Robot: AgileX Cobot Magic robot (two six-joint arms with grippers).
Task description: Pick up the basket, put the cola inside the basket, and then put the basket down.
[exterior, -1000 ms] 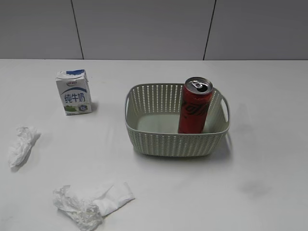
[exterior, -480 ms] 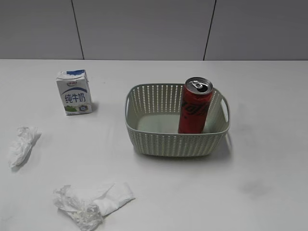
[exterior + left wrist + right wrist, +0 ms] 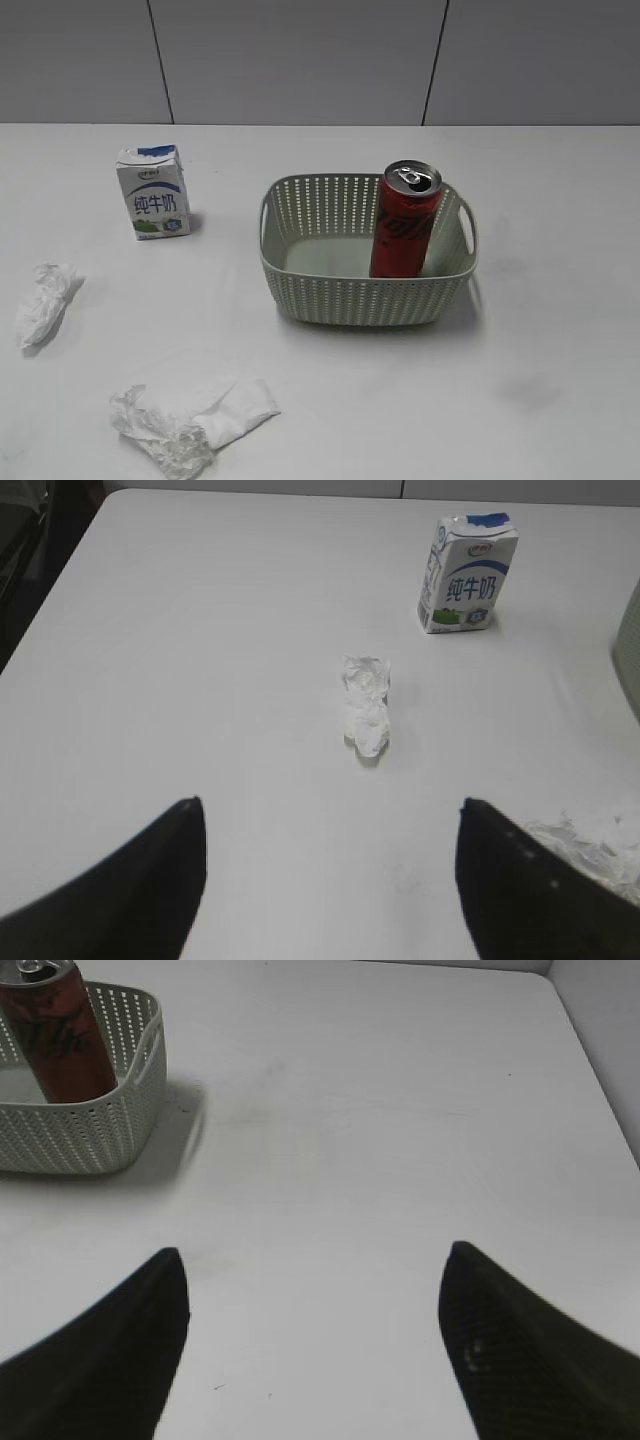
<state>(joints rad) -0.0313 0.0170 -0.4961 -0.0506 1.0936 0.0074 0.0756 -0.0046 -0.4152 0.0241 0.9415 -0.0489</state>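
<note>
The pale green basket (image 3: 340, 295) stands on the white table at the centre of the exterior view. The red cola can (image 3: 405, 225) stands upright inside it at its right end. Both also show at the top left of the right wrist view: the basket (image 3: 90, 1130) and the cola (image 3: 55, 1045). My left gripper (image 3: 330, 810) is open and empty above bare table, far left of the basket. My right gripper (image 3: 312, 1260) is open and empty above bare table, to the right of the basket. Neither arm shows in the exterior view.
A white-and-blue milk carton (image 3: 153, 192) stands left of the basket; it also shows in the left wrist view (image 3: 466, 572). Crumpled white paper lies at the left (image 3: 45, 300) and front left (image 3: 190, 420). Two pieces show in the left wrist view (image 3: 366, 702). The table's left edge (image 3: 40, 610) is near.
</note>
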